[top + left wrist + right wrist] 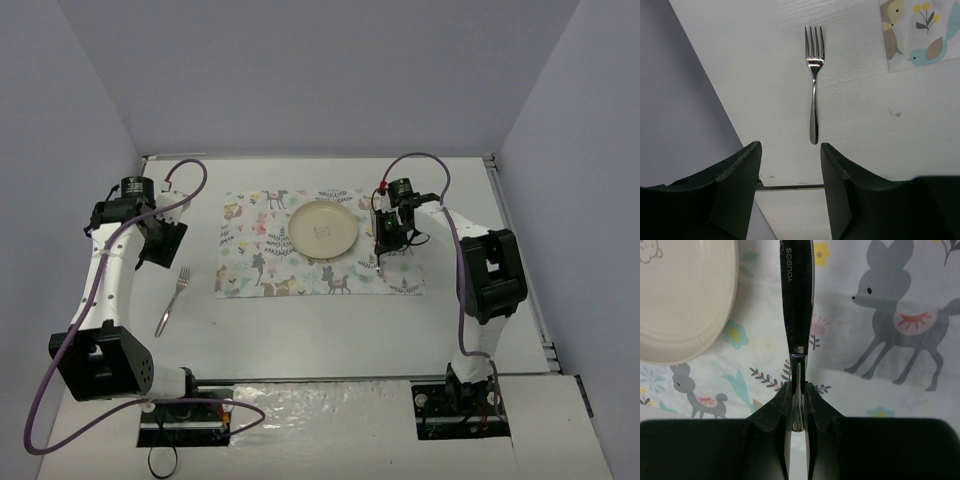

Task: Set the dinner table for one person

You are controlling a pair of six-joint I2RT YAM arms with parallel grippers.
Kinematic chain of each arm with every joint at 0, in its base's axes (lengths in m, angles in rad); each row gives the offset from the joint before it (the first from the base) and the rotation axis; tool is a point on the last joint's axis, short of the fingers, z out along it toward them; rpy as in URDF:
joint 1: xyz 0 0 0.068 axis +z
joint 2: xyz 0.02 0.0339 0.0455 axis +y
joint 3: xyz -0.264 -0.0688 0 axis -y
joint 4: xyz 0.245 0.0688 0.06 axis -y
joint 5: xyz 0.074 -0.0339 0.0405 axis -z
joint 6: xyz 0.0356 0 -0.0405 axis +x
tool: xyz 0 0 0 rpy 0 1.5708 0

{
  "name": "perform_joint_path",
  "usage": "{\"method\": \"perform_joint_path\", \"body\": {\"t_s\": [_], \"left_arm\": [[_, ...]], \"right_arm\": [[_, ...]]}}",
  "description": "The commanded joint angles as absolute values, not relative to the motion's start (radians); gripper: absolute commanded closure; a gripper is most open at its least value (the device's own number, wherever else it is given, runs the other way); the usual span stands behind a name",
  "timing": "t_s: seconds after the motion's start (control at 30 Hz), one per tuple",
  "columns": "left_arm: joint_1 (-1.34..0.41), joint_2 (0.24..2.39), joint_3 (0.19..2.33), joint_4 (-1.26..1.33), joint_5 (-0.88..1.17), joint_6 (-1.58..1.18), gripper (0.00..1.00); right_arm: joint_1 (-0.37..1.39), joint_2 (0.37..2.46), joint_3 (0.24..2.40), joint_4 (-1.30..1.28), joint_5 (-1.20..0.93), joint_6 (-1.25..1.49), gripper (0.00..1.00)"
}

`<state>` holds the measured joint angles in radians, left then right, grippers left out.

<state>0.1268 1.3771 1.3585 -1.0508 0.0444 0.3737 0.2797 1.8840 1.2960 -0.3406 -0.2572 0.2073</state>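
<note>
The dinner table (330, 335) is a large white top. On it lies a patterned placemat (300, 270) with a cream plate (322, 229) on its upper middle. A silver fork (172, 300) lies on the bare table left of the placemat. My left gripper (160, 245) hovers above the fork's far side, open and empty; in its wrist view the fork (814, 85) lies ahead of the open gripper (791, 165). My right gripper (798, 390) is shut on a dark knife (796, 300) marked YOUBOS, held over the placemat (880, 380) just right of the plate (680, 300).
Grey walls enclose the table on the left, back and right. A corner of the placemat (920, 30) shows at the upper right of the left wrist view. Purple cables loop off both arms.
</note>
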Motion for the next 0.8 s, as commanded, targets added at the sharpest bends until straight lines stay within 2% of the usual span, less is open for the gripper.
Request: {"method": "perform_joint_path", "body": {"t_s": [0.0, 0.67, 0.73, 0.77], "left_arm": [[0.137, 1.319, 1.354, -1.051, 0.039, 0.368, 0.52], [0.137, 1.333, 1.337, -1.048, 0.067, 0.370, 0.52], [0.137, 1.337, 1.338, -1.046, 0.065, 0.371, 0.52], [0.137, 1.339, 1.338, -1.048, 0.066, 0.373, 0.52]], "right_arm": [[0.285, 1.906, 1.393, -0.334, -0.245, 0.209, 1.00], [0.298, 2.058, 1.509, -0.361, -0.269, 0.199, 1.00], [0.298, 2.062, 1.514, -0.364, -0.265, 0.193, 0.97], [0.299, 2.066, 1.517, -0.364, -0.250, 0.192, 0.89]]}}
